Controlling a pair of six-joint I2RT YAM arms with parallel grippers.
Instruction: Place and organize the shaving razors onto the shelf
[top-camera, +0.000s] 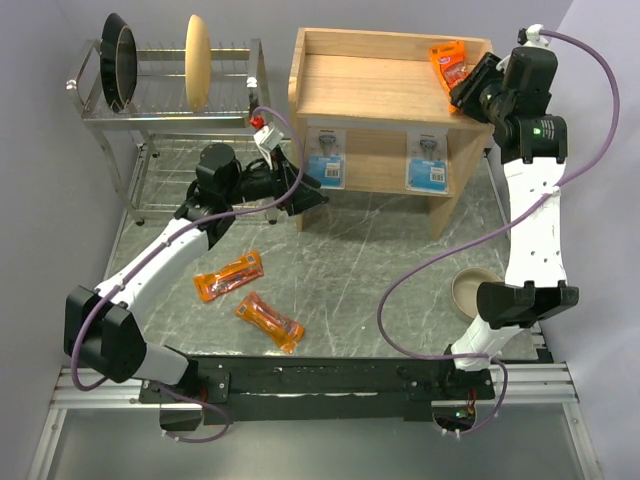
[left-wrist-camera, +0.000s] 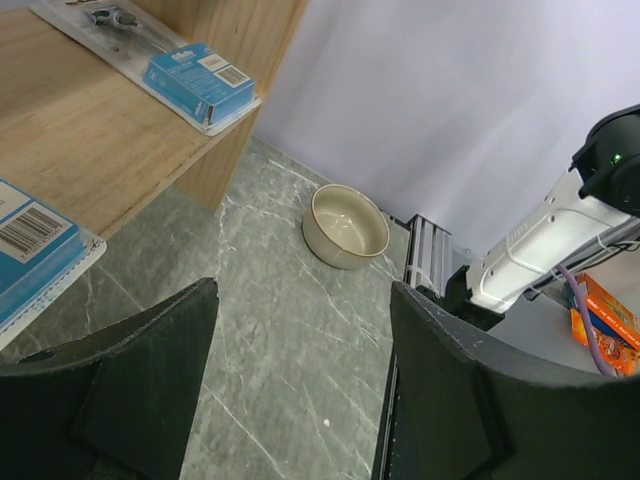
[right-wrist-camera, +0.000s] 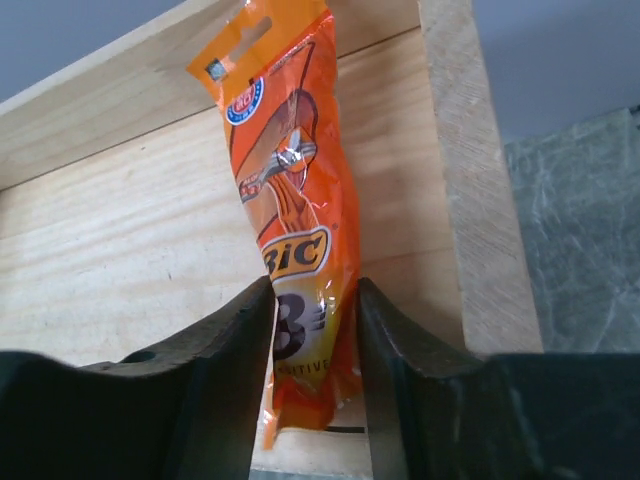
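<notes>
Both right fingers (right-wrist-camera: 235, 345) stand partway apart, one on each long edge of an orange packet (right-wrist-camera: 300, 200), low in the middle of the right wrist view. Their inner faces meet the packet's edges near its lower end, but I cannot tell whether they pinch it or only flank it. The packet lies flat on the top board of the shelf (top-camera: 380, 88). Its hanging tab points up the frame toward the raised back edge, and its right side runs close beside the raised side rail. In the top view this falls in the upper right of the frame: the packet is at the right end of the top tier, and my right fingers are just below and to the right of it.

My left fingers (left-wrist-camera: 150, 375) are spread wide and hold nothing; between them the left wrist view shows only bare tabletop (left-wrist-camera: 290, 330). In the top view they hover left of centre, just in front of the left end of the shelf's lower tier. On that tier a blue blister card (top-camera: 326, 158) lies flat toward the left and a second blue card (top-camera: 428, 162) toward the right, both at the front edge.

Lower left of centre in the top view, a second orange packet (top-camera: 229, 276) and a third orange packet (top-camera: 270, 320) lie on the tabletop. They are near each other but not touching, and well apart from either pair of fingers. A beige bowl (left-wrist-camera: 345, 225) sits on the tabletop in front of the shelf's right end.
</notes>
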